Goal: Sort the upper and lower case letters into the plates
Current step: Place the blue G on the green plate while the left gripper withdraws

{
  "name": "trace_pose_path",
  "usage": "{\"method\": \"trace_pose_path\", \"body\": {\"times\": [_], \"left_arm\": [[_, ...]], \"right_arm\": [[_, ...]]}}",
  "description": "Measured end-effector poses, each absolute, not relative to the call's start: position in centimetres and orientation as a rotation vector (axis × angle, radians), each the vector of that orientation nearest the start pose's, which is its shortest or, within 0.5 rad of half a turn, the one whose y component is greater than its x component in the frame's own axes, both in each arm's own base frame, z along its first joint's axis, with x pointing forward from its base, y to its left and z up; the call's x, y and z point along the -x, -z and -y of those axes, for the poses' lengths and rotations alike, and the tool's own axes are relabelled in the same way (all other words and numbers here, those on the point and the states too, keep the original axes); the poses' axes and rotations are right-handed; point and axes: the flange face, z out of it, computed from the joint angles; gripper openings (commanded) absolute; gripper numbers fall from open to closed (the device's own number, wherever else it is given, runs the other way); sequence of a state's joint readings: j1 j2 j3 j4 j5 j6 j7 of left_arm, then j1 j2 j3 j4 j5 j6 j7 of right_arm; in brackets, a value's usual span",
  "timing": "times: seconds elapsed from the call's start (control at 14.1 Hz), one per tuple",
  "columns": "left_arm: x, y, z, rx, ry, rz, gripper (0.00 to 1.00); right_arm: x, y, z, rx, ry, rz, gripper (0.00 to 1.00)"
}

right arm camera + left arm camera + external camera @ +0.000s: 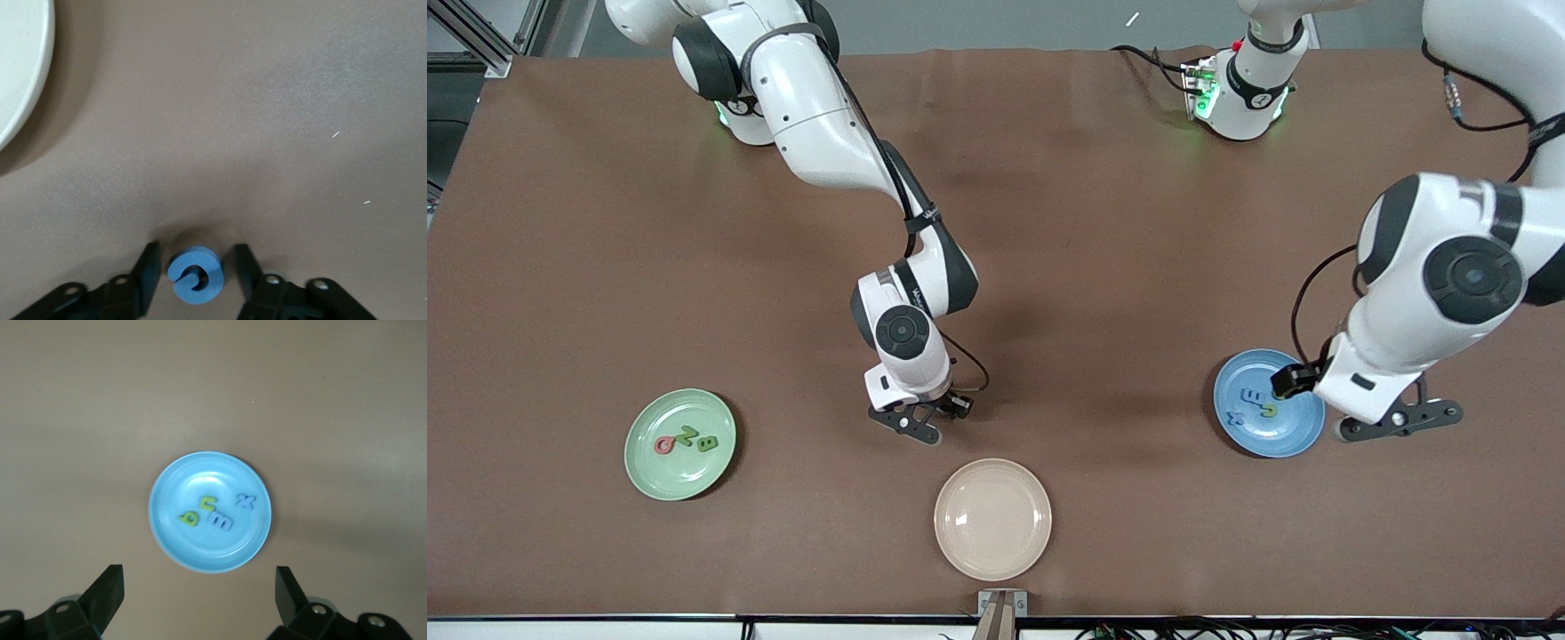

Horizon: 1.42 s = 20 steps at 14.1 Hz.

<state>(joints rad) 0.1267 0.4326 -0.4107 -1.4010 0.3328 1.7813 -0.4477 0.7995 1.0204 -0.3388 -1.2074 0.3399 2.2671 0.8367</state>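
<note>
Brown desk (pixel 605 267), bearing three plates and both arms.

Left arm, reaching from its base toward its own end of the desk; left gripper (pixel 1400 422) raised over the desk at the rim of the blue plate (pixel 1249 431), fingers (pixel 107 590) spread wide, nothing between them. In the left wrist view, fingers cut off at the frame edge, only the tips seen.

Right arm, reaching to mid-desk; right gripper (pixel 919 425) low over the desk, just farther from the front camera than the cream plate (pixel 992 518). Fingers (pixel 148 267) apart, one on either side of a blue letter (pixel 195 277), narrow gaps visible on both sides; contact between letter and desk not determinable. Letter curled, with a small hook at its centre; identity and case unclear. Letter hidden by the gripper in the front view.

Pale green plate (pixel 680 444) toward the right arm's end of the desk, holding a red letter (pixel 664 444) and two green letters (pixel 697 439), too small to read with certainty.

Blue plate: four small letters (pixel 213 512), two green, two blue, one an "x"; partly covered by the left arm in the front view.

Cream plate nearest the front camera; in the right wrist view, only a slice of its rim.
</note>
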Motion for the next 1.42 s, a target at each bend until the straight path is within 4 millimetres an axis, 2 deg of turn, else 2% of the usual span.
{"method": "trace_pose_path", "body": {"times": [0.07, 0.14, 0.42, 0.5, 0.64, 0.78, 0.92, 1.06, 1.27, 1.42], "left_arm": [[-66.7, -49.3, 11.3, 2.987, 0.079, 0.163, 1.0], [-66.3, -51.1, 10.9, 2.994, 0.105, 0.163, 1.0], [-64.0, -57.2, 8.1, 3.025, 0.147, 0.197, 1.0], [-63.5, -58.1, 7.8, 3.023, 0.156, 0.198, 1.0], [-62.7, -59.1, 7.7, 3.017, 0.139, 0.201, 1.0], [-62.1, -60.2, 7.5, 3.018, 0.146, 0.163, 1.0], [-60.8, -61.7, 6.7, 3.024, 0.108, 0.132, 1.0], [-59.2, -62.6, 5.8, 3.045, 0.057, 0.158, 1.0], [-56.6, -62.6, 5.4, 3.034, 0.025, 0.176, 1.0], [-54.7, -62.3, 4.9, 3.025, 0.0, 0.193, 1.0]], "right_arm": [[-64.5, -18.4, -41.4, 3.021, 0.129, -0.637, 0.1], [-64.4, -18.3, -41.5, 3.021, 0.128, -0.635, 0.04], [-64.7, -18.6, -41.3, 3.026, 0.13, -0.635, 0.01], [-65.1, -19.0, -40.6, 3.046, 0.113, -0.622, 0.01], [-66.7, -21.4, -37.9, 3.087, 0.065, -0.53, 0.01], [-68.7, -24.7, -33.6, 3.11, 0.013, -0.393, 0.02], [-70.6, -26.7, -28.2, 3.142, -0.03, -0.228, 0.02], [-72.3, -27.7, -21.8, 3.207, -0.048, -0.041, 0.02], [-73.7, -27.9, -12.6, 3.262, -0.093, 0.246, 0.03], [-74.4, -27.7, -7.7, 3.255, -0.092, 0.389, 0.09]]}}
